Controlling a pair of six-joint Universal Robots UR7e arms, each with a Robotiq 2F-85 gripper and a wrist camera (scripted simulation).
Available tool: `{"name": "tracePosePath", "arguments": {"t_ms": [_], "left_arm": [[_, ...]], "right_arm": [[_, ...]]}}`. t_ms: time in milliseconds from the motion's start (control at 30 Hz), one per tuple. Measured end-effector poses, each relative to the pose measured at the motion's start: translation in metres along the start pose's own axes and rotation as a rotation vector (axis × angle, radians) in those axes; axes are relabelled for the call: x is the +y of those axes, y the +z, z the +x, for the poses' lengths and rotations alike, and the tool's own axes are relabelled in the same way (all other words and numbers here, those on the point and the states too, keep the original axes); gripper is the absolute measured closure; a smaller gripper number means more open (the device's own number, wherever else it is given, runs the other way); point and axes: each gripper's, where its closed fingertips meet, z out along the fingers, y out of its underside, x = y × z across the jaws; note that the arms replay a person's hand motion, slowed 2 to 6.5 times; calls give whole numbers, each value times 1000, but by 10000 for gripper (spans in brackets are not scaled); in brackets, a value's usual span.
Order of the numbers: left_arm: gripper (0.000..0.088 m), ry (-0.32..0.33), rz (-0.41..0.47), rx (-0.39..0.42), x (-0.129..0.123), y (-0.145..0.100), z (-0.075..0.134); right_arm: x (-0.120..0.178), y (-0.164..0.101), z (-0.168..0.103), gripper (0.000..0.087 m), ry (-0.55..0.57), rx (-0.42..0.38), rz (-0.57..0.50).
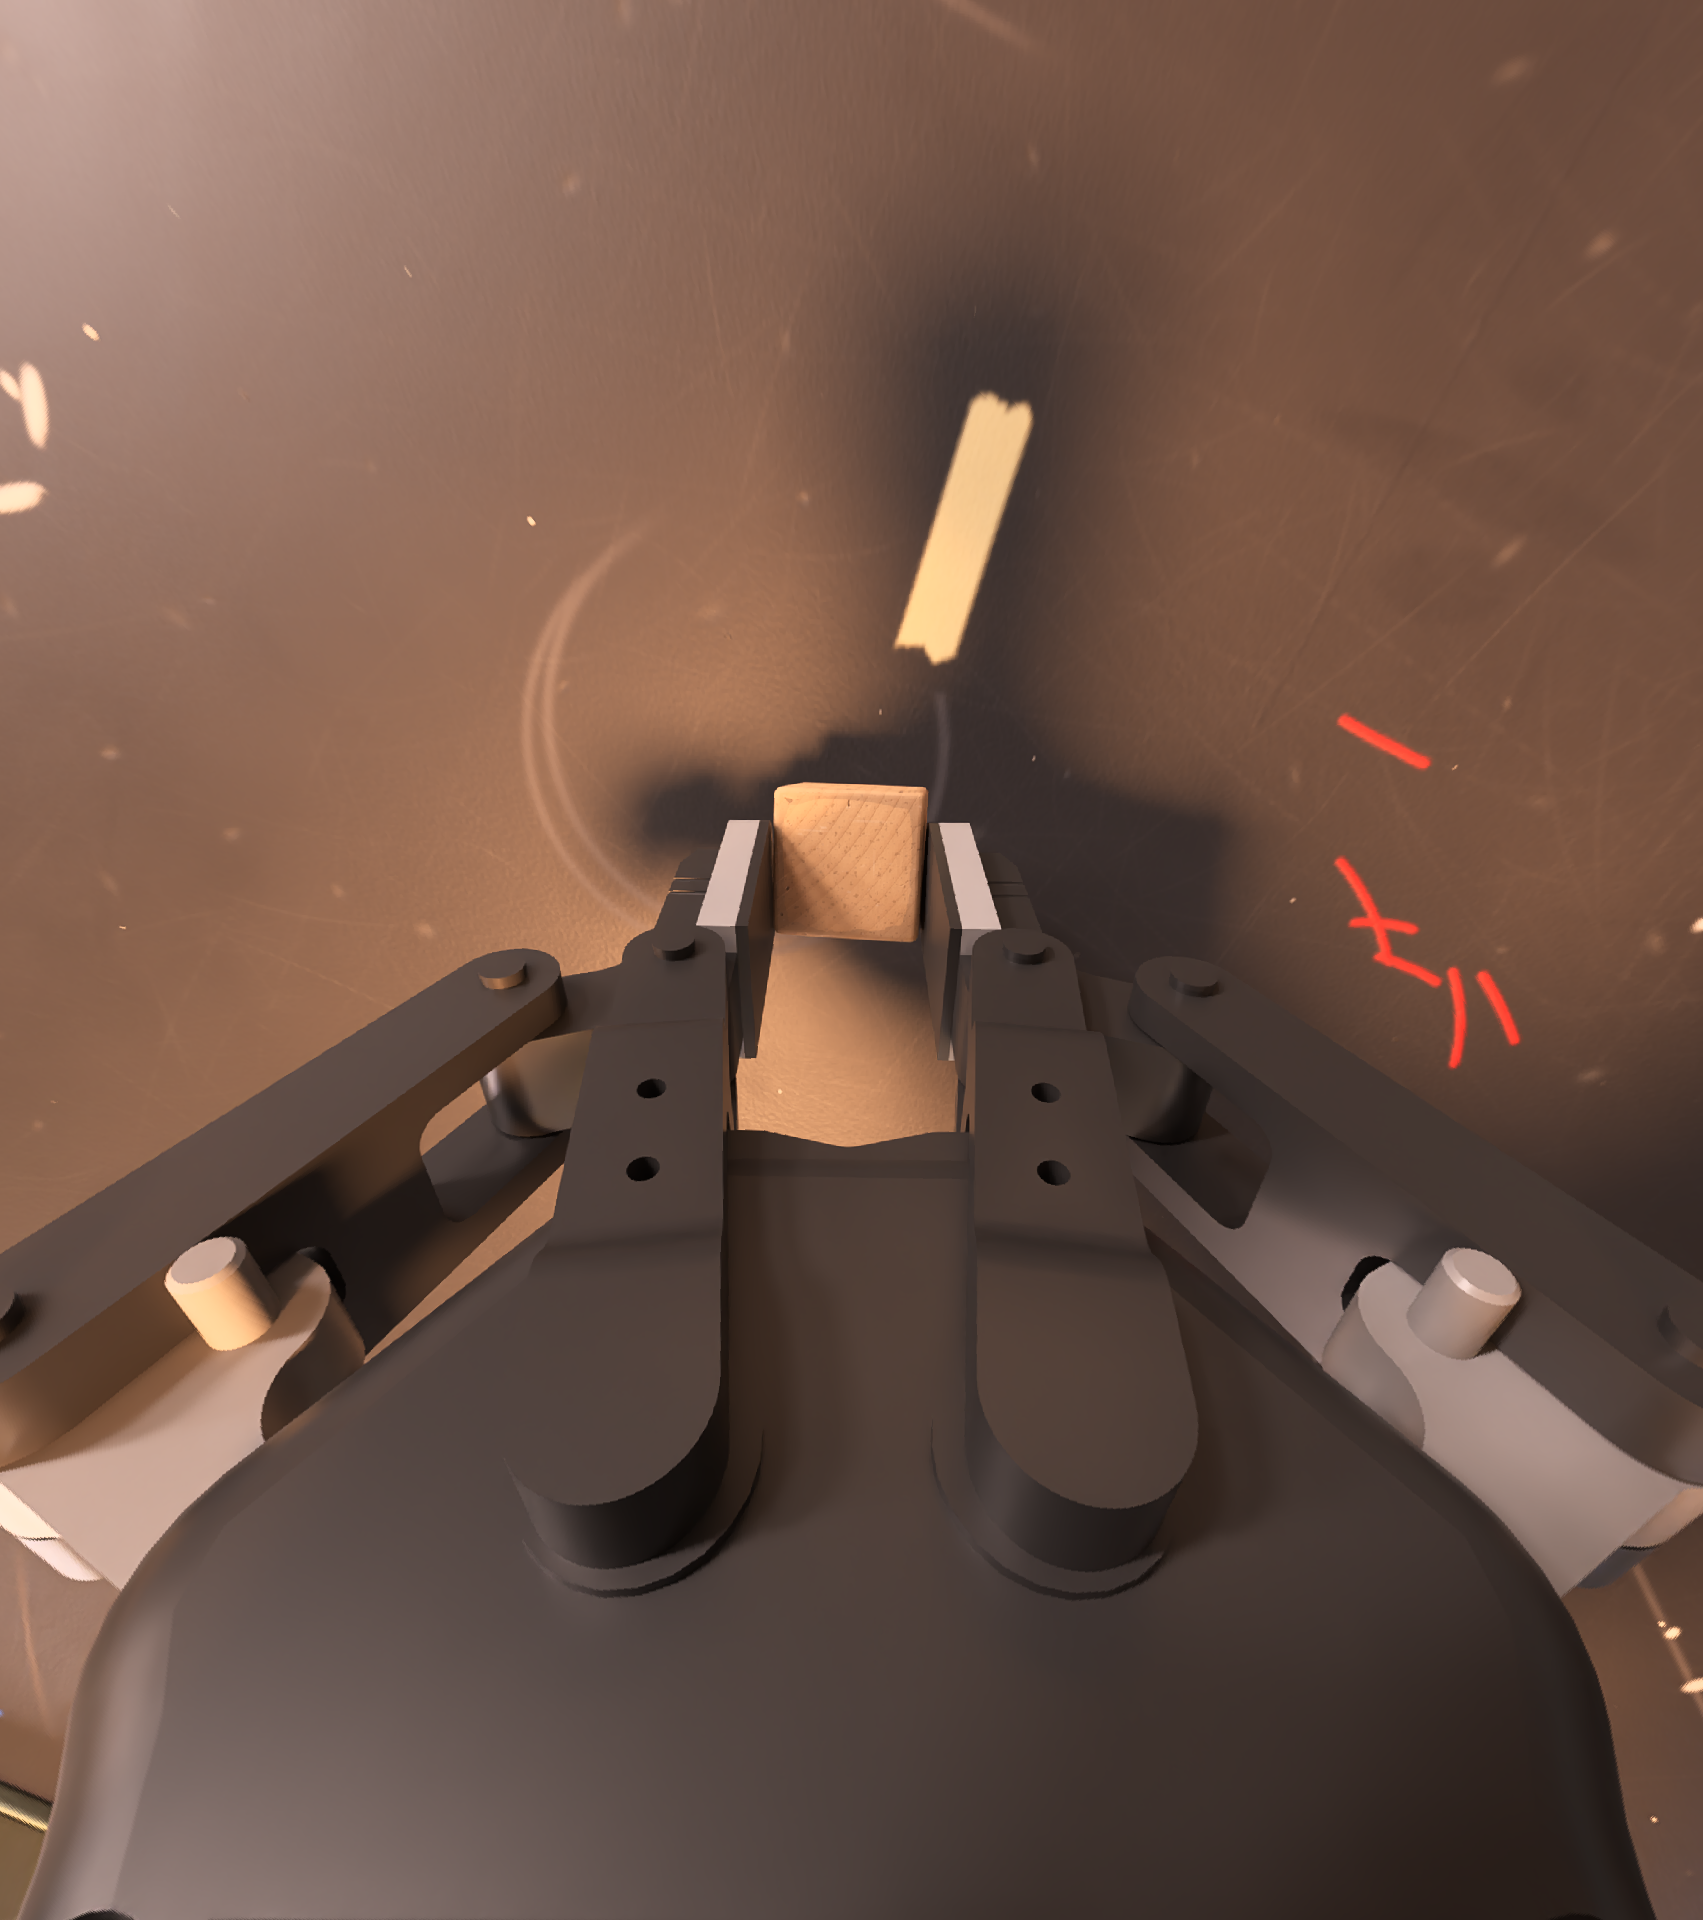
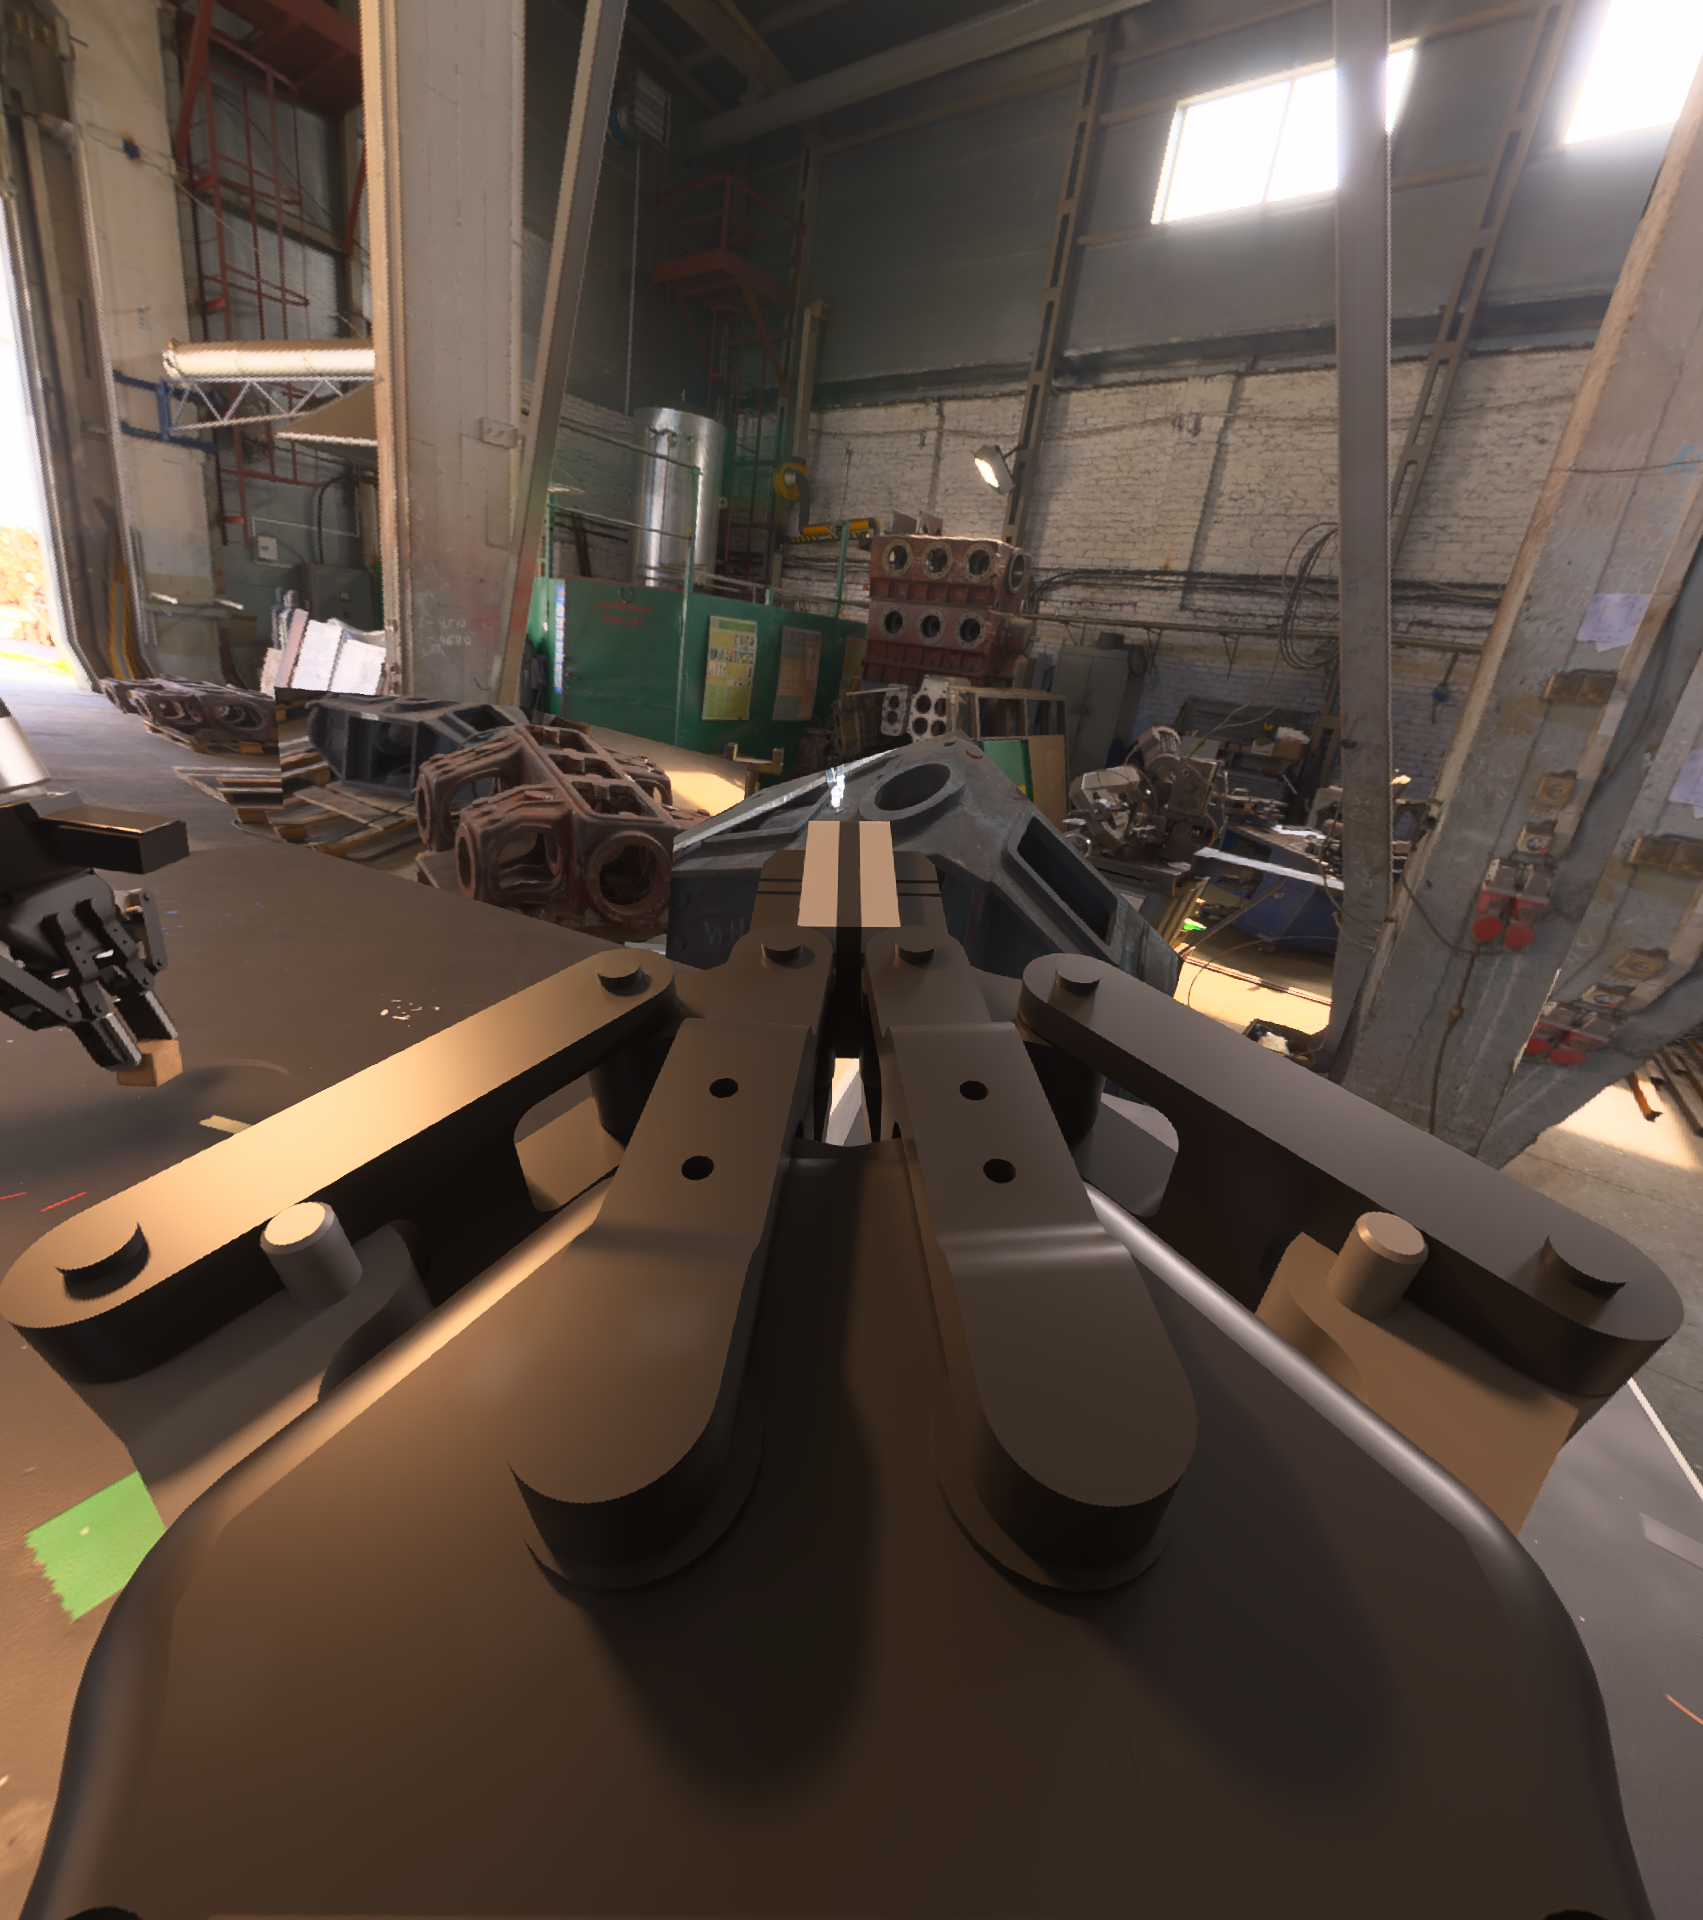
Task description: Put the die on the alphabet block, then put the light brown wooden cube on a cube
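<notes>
One light brown wooden cube is pinched between the two pads of the left gripper, low over the dark scuffed table. To the right, the right gripper is seen pressed together on nothing, raised beyond the table's edge. One green tape patch is seen at its lower left.

cube: light brown, faint crosshatch grain | table: dark brown, red scribbles | tape patch: green
</notes>
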Motion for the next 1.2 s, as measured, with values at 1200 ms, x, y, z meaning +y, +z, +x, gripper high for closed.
{"name": "tracePosePath", "arguments": {"t_ms": [1200], "left_arm": [[618,383,430,139,-209,-129,177]], "right_arm": [[3,9,-7,872,-1,-31,-9]]}}
